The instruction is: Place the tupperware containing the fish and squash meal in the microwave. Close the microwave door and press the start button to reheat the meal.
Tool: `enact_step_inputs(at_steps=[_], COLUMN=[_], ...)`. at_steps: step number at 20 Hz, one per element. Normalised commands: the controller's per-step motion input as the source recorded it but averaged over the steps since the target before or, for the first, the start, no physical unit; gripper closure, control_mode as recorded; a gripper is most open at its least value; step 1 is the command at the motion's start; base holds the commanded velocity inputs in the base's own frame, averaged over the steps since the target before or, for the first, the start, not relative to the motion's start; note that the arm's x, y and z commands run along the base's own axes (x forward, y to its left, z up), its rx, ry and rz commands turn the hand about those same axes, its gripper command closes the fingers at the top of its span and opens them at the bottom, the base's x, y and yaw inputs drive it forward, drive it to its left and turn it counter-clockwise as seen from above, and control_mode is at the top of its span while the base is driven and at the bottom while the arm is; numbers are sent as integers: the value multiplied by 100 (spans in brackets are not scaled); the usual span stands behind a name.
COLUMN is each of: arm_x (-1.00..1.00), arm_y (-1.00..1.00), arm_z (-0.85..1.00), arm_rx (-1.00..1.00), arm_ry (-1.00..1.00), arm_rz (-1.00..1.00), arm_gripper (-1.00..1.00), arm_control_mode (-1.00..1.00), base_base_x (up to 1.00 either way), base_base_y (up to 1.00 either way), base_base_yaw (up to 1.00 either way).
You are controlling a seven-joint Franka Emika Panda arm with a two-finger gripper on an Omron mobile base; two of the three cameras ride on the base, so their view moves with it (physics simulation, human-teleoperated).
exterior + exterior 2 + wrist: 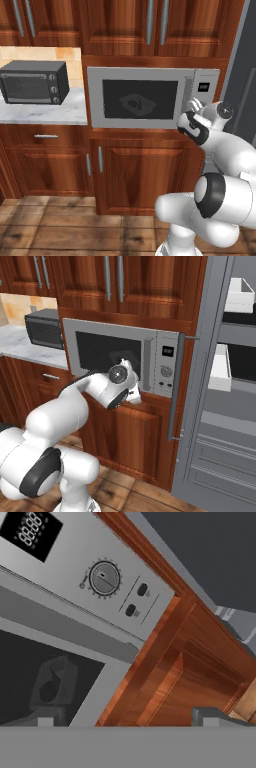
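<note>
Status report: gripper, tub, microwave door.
Gripper open, empty, near the pale control panel. Translucent grey tupperware inside the silver microwave, door shut. Nothing in the way.

Arm folded forward at chest height; hand (127,721) spread wide, apparently empty.

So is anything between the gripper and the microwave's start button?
Nothing visible. The door looks shut with the tub inside, and the open gripper faces the buttons under the dial.
</note>
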Motion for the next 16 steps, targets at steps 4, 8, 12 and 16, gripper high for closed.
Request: enact_step_inputs(at_steps=[4, 8, 12, 16], arm_x=[-5, 0, 0, 0], arm_y=[-32, -19, -14, -13], arm_z=[0, 0, 0, 0], arm_rx=[6, 5, 5, 4], arm_ry=[-6, -6, -1, 0], arm_rz=[0, 0, 0, 0], arm_gripper=[-100, -100, -100, -100], arm_control_mode=[-100, -100, -100, -100], base_base_x=[0, 0, 0, 0], base_base_y=[0, 0, 0, 0], base_base_yaw=[0, 0, 0, 0])
